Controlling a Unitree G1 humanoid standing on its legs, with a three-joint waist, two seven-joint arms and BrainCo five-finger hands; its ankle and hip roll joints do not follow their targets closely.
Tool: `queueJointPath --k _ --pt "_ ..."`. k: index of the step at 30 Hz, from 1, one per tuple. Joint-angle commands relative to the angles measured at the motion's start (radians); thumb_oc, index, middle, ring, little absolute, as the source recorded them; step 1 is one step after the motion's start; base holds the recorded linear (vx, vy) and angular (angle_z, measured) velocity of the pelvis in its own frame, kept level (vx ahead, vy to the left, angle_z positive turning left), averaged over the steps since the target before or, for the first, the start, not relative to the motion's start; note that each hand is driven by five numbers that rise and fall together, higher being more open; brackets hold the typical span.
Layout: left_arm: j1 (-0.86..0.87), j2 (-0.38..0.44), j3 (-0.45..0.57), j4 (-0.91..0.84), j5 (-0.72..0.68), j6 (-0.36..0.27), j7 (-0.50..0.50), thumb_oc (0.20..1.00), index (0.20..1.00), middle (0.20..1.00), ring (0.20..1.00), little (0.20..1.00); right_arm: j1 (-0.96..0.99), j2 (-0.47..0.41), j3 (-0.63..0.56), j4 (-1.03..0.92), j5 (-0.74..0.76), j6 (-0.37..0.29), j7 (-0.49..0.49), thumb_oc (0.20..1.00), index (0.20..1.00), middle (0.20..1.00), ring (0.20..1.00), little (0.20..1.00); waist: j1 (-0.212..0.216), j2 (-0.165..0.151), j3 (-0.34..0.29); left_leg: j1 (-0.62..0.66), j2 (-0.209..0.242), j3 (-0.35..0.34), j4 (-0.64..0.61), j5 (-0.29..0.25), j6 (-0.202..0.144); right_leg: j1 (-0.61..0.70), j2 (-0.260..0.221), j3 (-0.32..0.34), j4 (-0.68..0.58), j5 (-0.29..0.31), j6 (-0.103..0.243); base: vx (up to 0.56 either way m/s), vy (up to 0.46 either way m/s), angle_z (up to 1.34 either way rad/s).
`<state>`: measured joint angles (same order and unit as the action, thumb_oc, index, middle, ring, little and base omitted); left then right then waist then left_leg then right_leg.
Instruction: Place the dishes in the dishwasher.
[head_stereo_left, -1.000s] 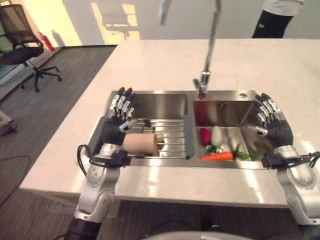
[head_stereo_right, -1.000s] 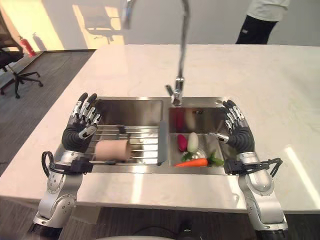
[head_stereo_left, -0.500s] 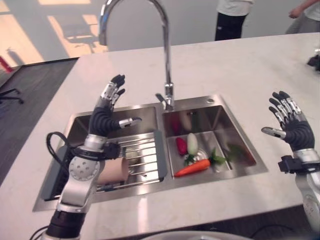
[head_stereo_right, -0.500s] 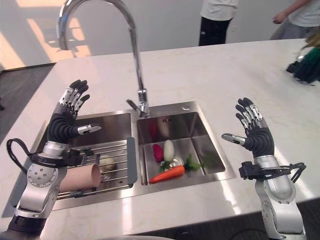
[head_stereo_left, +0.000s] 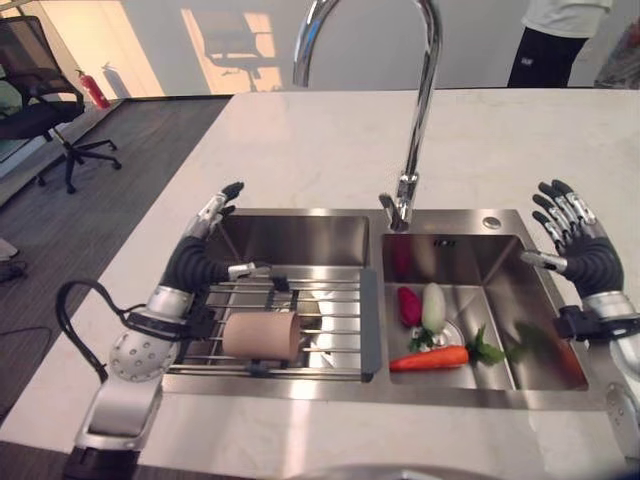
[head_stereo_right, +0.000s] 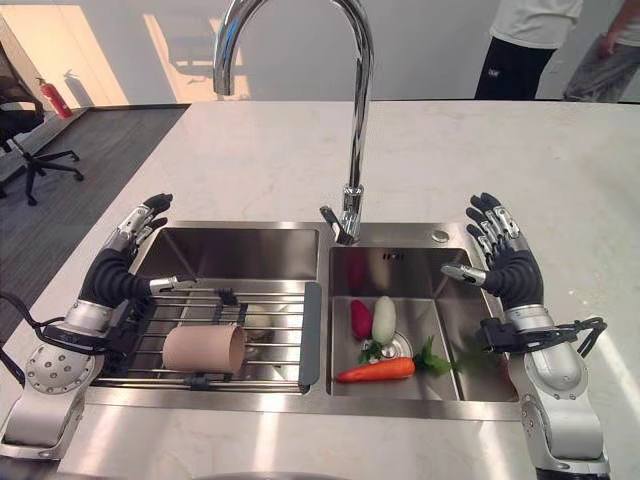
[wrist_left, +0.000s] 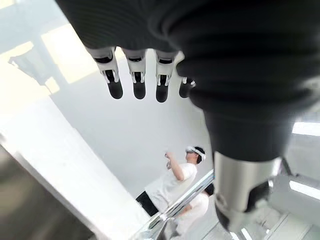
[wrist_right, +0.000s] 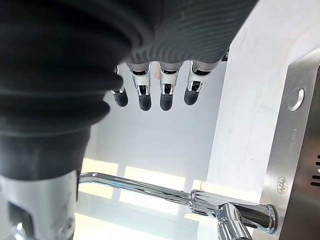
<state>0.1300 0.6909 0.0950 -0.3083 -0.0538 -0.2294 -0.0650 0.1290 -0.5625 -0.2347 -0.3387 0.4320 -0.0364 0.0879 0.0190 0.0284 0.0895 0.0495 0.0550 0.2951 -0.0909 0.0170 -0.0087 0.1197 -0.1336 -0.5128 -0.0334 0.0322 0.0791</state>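
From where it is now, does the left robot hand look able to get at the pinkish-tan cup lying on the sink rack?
Probably yes. The left robot hand hangs open over the rack's near-left part, and the cup lies on its side just beside it with nothing on top or in between. The faucet stands well off to the right.

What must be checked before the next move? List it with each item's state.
1. Left hand free: ok, fingers straight, over the rack's left end.
2. Right hand free: ok, open above the right basin's edge.
3. Tan cup reachable: ok, lying on its side on the wire rack, untouched.
4. Dishwasher located: cannot tell.
5. Right basin holds dishes: not ok, carrot, white radish and a red vegetable.
6. Faucet clear of hands: ok.
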Motion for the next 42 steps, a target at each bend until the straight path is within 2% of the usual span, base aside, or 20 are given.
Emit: queueJointPath --k 1,8,13,31,42 --pt "-0.025 0.048 0.050 -0.025 0.078 0.010 -0.020 1.000 1.000 1.000 1.000 1.000 -0.059 -0.044 -0.011 -0.011 -0.007 -0.048 -0.015 1.000 1.000 1.000 1.000 1.000 -0.003 0.011 0.001 0.044 0.085 0.020 0.005 -0.019 -0.077 -0.006 -0.095 0.019 0.023 -0.072 0.103 0.02 0.019 0.04" --pt "0.038 0.148 0.076 -0.004 0.200 0.078 -0.112 1.000 1.000 1.000 1.000 1.000 -0.032 -0.085 -0.061 0.000 0.026 -0.064 -0.015 1.000 1.000 1.000 1.000 1.000 -0.005 0.019 0.003 0.049 0.086 0.023 0.007 -0.024 -0.077 -0.003 -0.100 0.019 0.023 -0.070 0.109 0.01 0.000 0.03" --pt "0.016 0.217 0.033 0.070 0.306 0.114 -0.103 1.000 1.000 1.000 1.000 1.000 -0.044 -0.110 -0.059 0.023 0.038 -0.078 -0.020 1.000 1.000 1.000 1.000 1.000 -0.019 0.023 0.006 0.057 0.084 0.028 0.007 -0.027 -0.076 -0.002 -0.097 0.029 0.016 -0.065 0.113 0.00 -0.001 0.01" --pt "-0.046 0.114 -0.182 0.186 0.407 0.172 -0.100 1.000 1.000 1.000 1.000 1.000 -0.075 -0.087 -0.041 0.024 0.006 -0.091 -0.017 1.000 1.000 1.000 1.000 1.000 -0.049 0.010 -0.004 0.066 0.092 0.043 0.004 -0.027 -0.079 -0.001 -0.082 0.063 -0.011 -0.053 0.114 -0.01 -0.009 -0.04" --pt "-0.007 0.122 -0.181 0.200 0.407 0.180 -0.119 1.000 1.000 1.000 1.000 1.000 -0.071 -0.090 -0.058 0.018 0.010 -0.085 -0.016 1.000 1.000 1.000 1.000 1.000 -0.049 0.008 0.003 0.073 0.096 0.049 0.005 -0.027 -0.083 0.002 -0.078 0.067 -0.020 -0.046 0.115 -0.01 -0.009 -0.04"
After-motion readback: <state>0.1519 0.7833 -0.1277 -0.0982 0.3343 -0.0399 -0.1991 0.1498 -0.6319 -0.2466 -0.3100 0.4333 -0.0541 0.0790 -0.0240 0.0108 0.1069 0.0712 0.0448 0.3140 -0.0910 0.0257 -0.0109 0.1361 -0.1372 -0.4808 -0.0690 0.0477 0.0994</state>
